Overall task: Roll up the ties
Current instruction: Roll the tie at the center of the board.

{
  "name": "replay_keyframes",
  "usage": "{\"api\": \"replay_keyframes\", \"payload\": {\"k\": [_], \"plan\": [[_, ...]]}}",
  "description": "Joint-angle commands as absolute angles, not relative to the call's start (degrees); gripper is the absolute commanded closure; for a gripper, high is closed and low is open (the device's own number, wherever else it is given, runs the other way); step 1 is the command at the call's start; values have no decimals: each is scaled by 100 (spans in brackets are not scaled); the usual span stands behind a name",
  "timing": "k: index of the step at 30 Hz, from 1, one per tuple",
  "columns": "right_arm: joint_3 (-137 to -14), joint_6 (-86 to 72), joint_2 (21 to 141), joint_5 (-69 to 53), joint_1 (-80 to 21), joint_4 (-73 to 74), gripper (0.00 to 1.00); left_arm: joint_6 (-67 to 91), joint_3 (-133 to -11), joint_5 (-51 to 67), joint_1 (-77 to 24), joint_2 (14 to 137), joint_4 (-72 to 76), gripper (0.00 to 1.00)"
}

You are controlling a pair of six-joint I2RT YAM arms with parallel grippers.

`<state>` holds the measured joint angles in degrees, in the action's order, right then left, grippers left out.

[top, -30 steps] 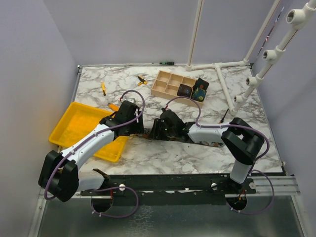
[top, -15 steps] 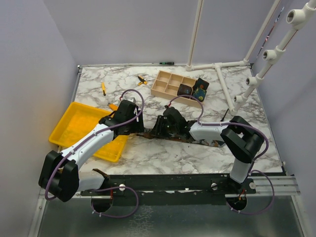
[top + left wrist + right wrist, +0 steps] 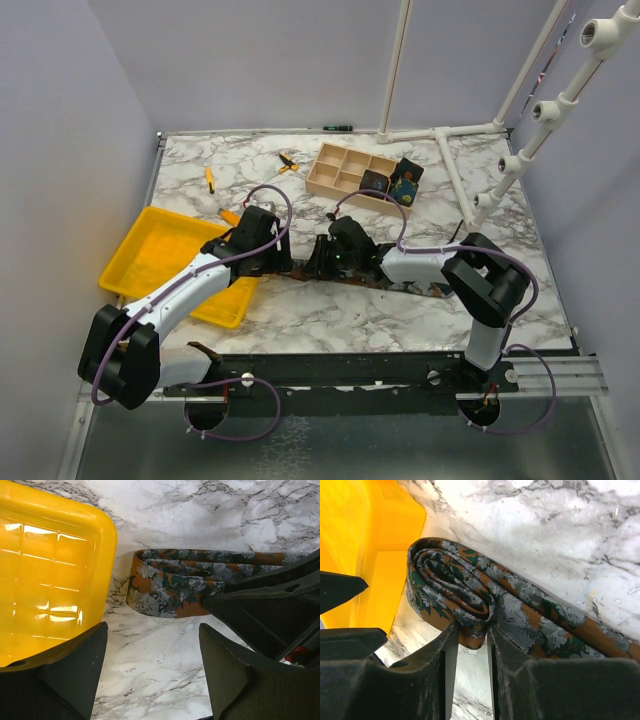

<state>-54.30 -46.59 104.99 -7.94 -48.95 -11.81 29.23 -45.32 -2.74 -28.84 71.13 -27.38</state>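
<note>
One rust-brown floral tie, the item in hand, lay on the marble table. Its left end was wound into a loose coil just beside the rim of the yellow tray, and the rest ran flat to the right beneath the right arm. One right gripper: jaws drawn nearly together, pinching the lower edge of the coil where the outer lap met the flat length. One left gripper: jaws spread wide, grasping nothing, poised over the coil with one finger on the tray side and the other toward the right arm's fingers. Three dark rolled ties sat at the right-hand end of the wooden divided box at the back, well apart from the work. Handling notes, my own reading only: the coil looked slack and a little skewed, with folds showing at its open side. The pinch wanted to be firm on the core while the wrist turned the coil along the flat length, edges kept in line, since a slip would let the laps spring out. The free gripper seemed best used steadying the coil's outer side, clear of the tray wall, which stood close enough to catch a finger. Much of the strip looked unrolled.
</note>
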Motion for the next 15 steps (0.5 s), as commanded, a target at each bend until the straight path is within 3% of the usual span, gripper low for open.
{"api": "replay_keyframes", "payload": {"k": [1, 15], "plan": [[-5698, -4089, 10547, -656, -4867, -1070, 70, 2822, -4354, -158, -2822, 6982, -2646, 25], [-6021, -3315, 10842, -888, -4662, -800, 72, 2735, -4611, 140, -2570, 7401, -2510, 25]]}}
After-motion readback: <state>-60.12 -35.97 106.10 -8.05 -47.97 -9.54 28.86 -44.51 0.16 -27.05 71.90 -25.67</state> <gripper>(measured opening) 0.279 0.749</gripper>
